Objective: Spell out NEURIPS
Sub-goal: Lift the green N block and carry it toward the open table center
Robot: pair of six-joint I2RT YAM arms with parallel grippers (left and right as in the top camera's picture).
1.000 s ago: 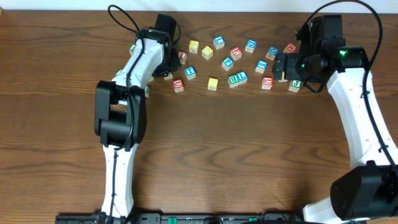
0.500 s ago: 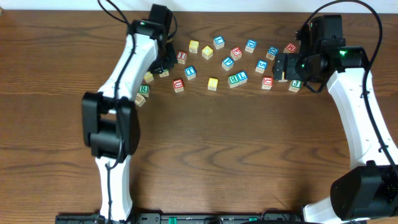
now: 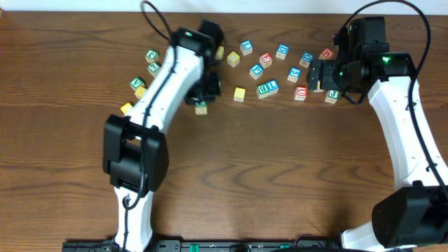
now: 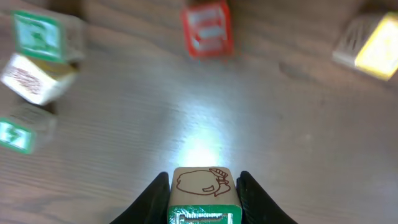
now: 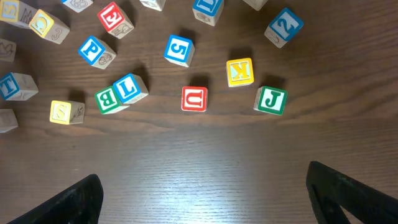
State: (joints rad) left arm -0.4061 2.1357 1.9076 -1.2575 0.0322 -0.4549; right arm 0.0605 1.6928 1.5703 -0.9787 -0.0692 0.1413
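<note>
My left gripper (image 4: 202, 198) is shut on a wooden cube (image 4: 202, 194) that has a green-framed face and a brown line drawing on top; its letter cannot be read. From overhead that cube (image 3: 201, 107) sits under the left gripper (image 3: 204, 91), left of a yellow cube (image 3: 240, 93). My right gripper (image 5: 205, 199) is open above bare table, just in front of the red U (image 5: 194, 98). Beyond it lie the red E (image 5: 114, 17) and blue P (image 5: 96, 51). The red U (image 3: 301, 92) lies left of the right gripper (image 3: 316, 75).
Other cubes lie scattered: green J (image 5: 271, 99), yellow K (image 5: 240, 71), blue 5 (image 5: 179, 50), green B (image 5: 109, 99), blue L (image 5: 129, 87). A small group (image 3: 138, 82) lies left of the left arm. A blurred red cube (image 4: 206, 29) lies ahead of the left gripper.
The left arm has swung right and toward the table's middle, still shut on its cube, uncovering the cubes at the far left. The right arm has not moved.
</note>
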